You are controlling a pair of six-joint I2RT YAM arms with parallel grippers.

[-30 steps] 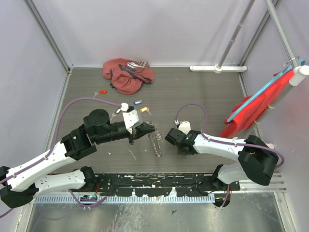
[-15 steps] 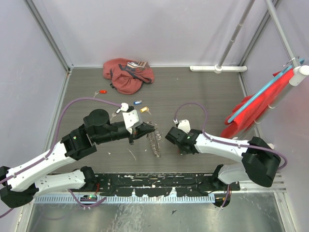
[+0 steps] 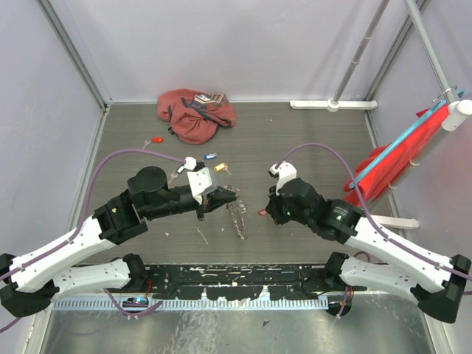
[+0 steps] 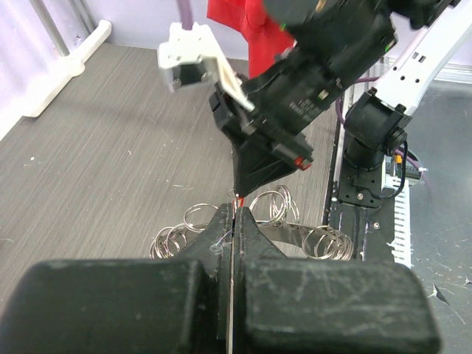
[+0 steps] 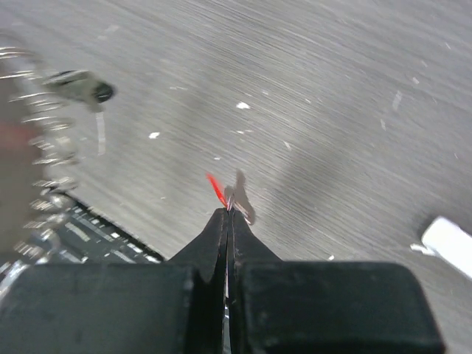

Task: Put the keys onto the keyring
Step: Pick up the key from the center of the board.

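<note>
where the two arms meet: the left gripper (image 3: pixel 230 196) is pinched shut on the keyring (image 3: pixel 238 218), which trails from its tips toward 5 o'clock above the table (image 3: pixel 317 140).
right gripper (image 3: pixel 266 212): clamped shut on a red-headed key (image 3: pixel 260 213).
key to ring: the red-headed key sits at 3 o'clock of the keyring, near it but apart in the overhead view.
cloth bag (image 3: pixel 193 116): reddish-pink, slumped at 11 o'clock of the left gripper by the back wall; a small patterned item lies at its mouth, too small to identify.
loose keys: an orange-red-headed key (image 3: pixel 156 139), a blue-headed key (image 3: pixel 211 155) and a yellow-headed key (image 3: pixel 221 167) lie outside the bag, between it and the left gripper.
left wrist view only: the keyring's wire loops fan out just beyond the closed fingertips, with the right gripper's tip at 12 o'clock.
right wrist view only: a red sliver and a bit of metal poke from the closed tips; the keyring is a blur at 9 o'clock.
</note>
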